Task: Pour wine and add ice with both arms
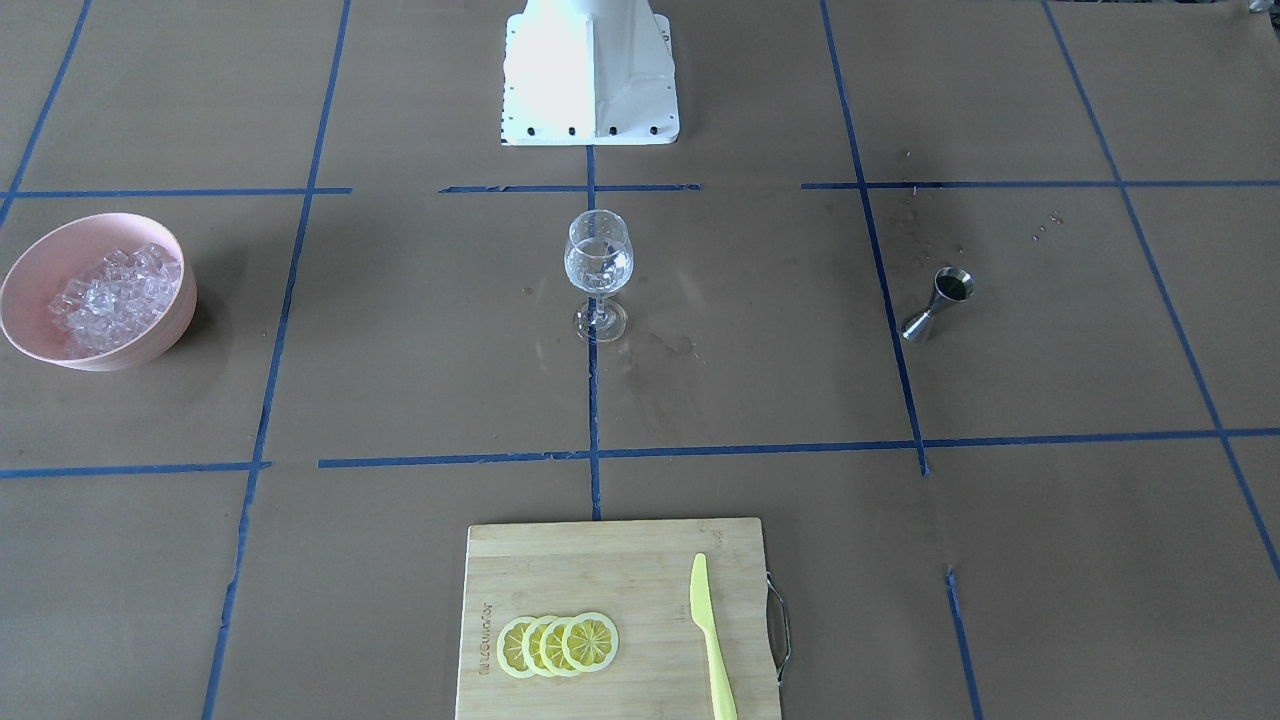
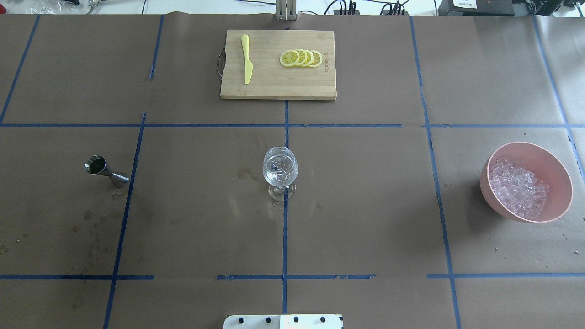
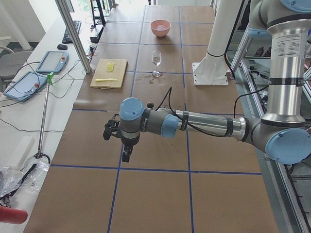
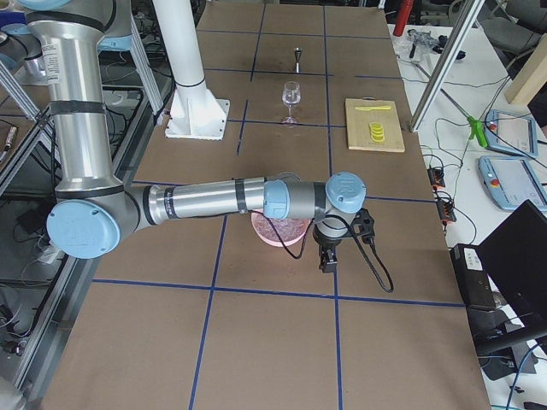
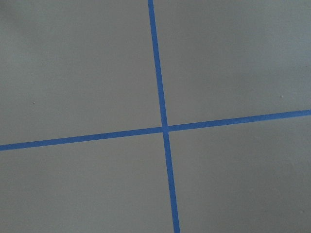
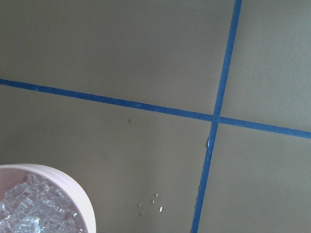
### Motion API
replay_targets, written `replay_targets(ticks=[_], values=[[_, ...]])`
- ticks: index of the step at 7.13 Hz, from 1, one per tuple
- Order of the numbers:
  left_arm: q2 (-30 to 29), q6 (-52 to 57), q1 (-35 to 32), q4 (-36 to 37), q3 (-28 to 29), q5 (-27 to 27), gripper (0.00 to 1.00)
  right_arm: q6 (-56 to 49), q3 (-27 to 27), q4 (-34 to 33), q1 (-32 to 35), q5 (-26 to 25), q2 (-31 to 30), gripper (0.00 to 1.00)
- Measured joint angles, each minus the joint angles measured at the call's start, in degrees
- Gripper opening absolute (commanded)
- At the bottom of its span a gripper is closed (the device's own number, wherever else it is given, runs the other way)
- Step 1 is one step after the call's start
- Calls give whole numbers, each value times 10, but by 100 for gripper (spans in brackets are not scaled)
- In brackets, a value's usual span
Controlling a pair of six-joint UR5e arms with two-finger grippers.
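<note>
We are seeing the left arm (image 3: pixel 204 125) reaching out level over the table, its wrist turned so that the left gripper (image 3: pixel 126 156) is pointing straight down above the brown paper; its wrist camera is showing only a crossing of blue tape lines (image 5: pixel 164 128). The right arm (image 4: pixel 214 201) is likewise lying level, with the right gripper (image 4: pixel 328 260) hanging downward just beside the pink bowl (image 1: pixel 30 262), on the side away from the white pedestal (image 1: pixel 590 70). Both grippers are appearing in the side views only; we cannot tell how far either is parted, but neither is grasping anything.

A label (image 3: pixel 284 46) on the left arm's upright tube and a mark (image 1: pixel 487 640) on the cutting board (image 1: pixel 600 570) are showing; both are too small to read.

The ice (image 1: pixel 115 295) is lying heaped in the bowl at the robot's right; nothing is showing in the upper cup of the steel jigger (image 1: pixel 925 318), which is standing upright at the robot's left; the wine glass (image 1: pixel 598 265) is standing upright between them, on a tape line. The board is carrying overlapped lemon slices (image 1: pixel 558 644) and a yellow knife (image 1: pixel 712 640); damp spots (image 1: pixel 660 350) are marking the paper near the glass.
</note>
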Motion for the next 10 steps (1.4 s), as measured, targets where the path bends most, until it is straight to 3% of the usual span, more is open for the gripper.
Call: replay_targets(ticks=[7, 10], values=[[3, 8, 28, -35, -40, -3, 100, 7, 4, 14, 0, 0, -18, 100], [3, 3, 48, -93, -36, -54, 100, 8, 8, 20, 0, 1, -17, 100]])
